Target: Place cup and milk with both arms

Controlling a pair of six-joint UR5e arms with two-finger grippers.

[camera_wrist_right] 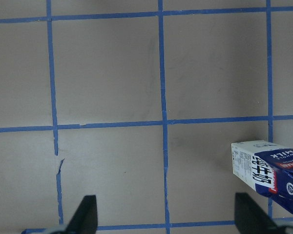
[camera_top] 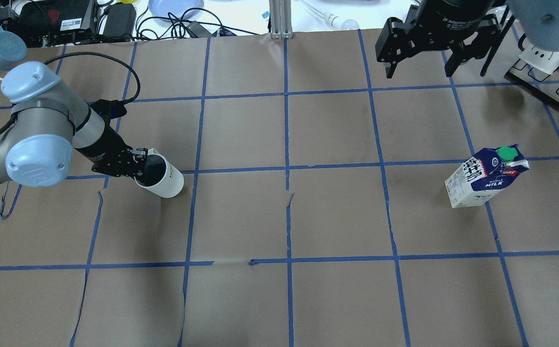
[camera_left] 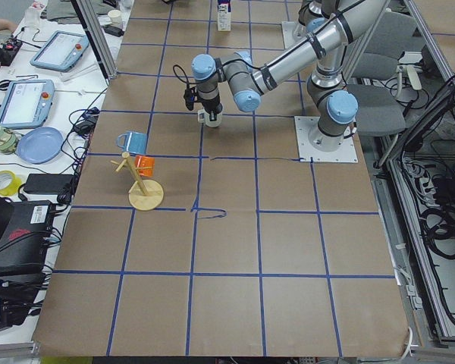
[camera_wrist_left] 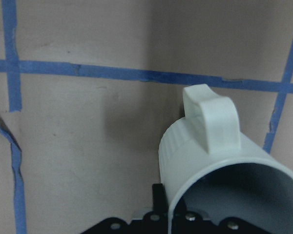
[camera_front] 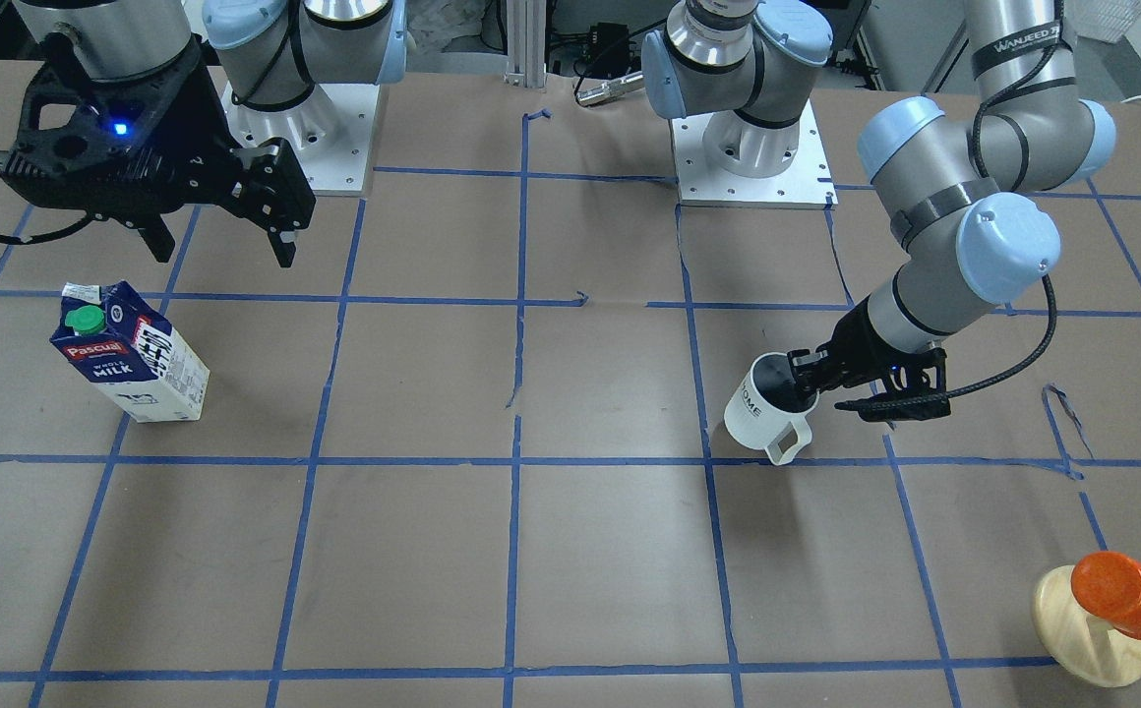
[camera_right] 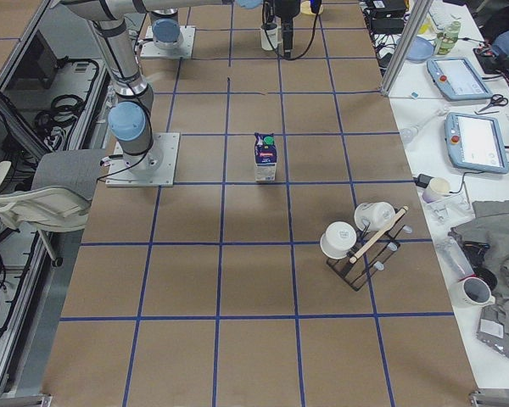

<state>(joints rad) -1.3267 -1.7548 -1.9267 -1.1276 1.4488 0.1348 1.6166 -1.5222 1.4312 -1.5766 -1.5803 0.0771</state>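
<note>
The left claw (camera_front: 811,379) is clamping the rim of the white mug (camera_front: 755,418), one finger reaching inside, over the robot's left part of the tabletop (camera_front: 610,551). The right claw (camera_front: 221,236) is hanging spread apart, above and clear of the Pascual milk carton (camera_front: 133,359), which is standing upright on the right part.

Illumination is even, diffuse and comes from above; the brown table covering (camera_top: 241,217) shows no glare. Shadows are soft: a faint one lies beside the milk carton (camera_front: 133,349), and a darker one lies left of the cup (camera_wrist_left: 210,161) in the left wrist view. That view is soft, with the near cup rim unfocused. The remaining views are sharp.
</note>
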